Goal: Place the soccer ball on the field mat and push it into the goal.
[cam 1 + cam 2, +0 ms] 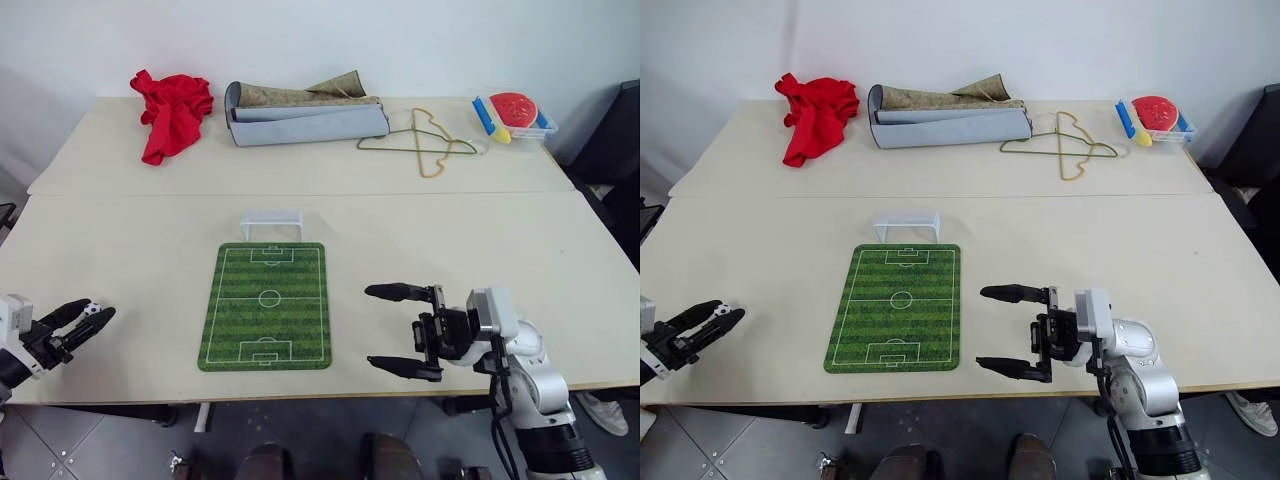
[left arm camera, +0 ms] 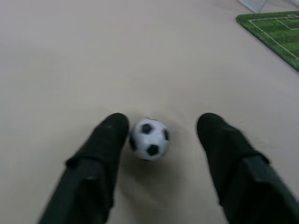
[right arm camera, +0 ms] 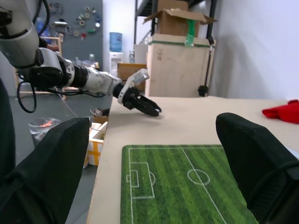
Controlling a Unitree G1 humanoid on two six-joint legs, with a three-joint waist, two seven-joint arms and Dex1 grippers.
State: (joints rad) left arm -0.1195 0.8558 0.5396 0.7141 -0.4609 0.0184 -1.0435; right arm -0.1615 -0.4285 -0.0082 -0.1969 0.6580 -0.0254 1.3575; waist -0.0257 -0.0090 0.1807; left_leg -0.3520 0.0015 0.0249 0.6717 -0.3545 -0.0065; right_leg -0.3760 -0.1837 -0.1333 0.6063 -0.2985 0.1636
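The soccer ball (image 2: 149,139), tiny and white with black patches, rests on the table far to the left of the field mat (image 1: 267,305). My left gripper (image 2: 163,122) is open around it: one finger touches the ball, the other stands a little apart. The same ball (image 1: 92,309) shows between those fingertips near the table's front left edge. The white goal (image 1: 271,222) stands just past the mat's far end. My right gripper (image 1: 371,327) hangs open and empty to the right of the mat, pointing toward it.
At the back of the table lie a red cloth (image 1: 172,112), a rolled grey-and-tan mat (image 1: 305,116), wire hangers (image 1: 425,145) and a small tray of toys (image 1: 515,113). A seam (image 1: 300,193) runs between the two tabletops.
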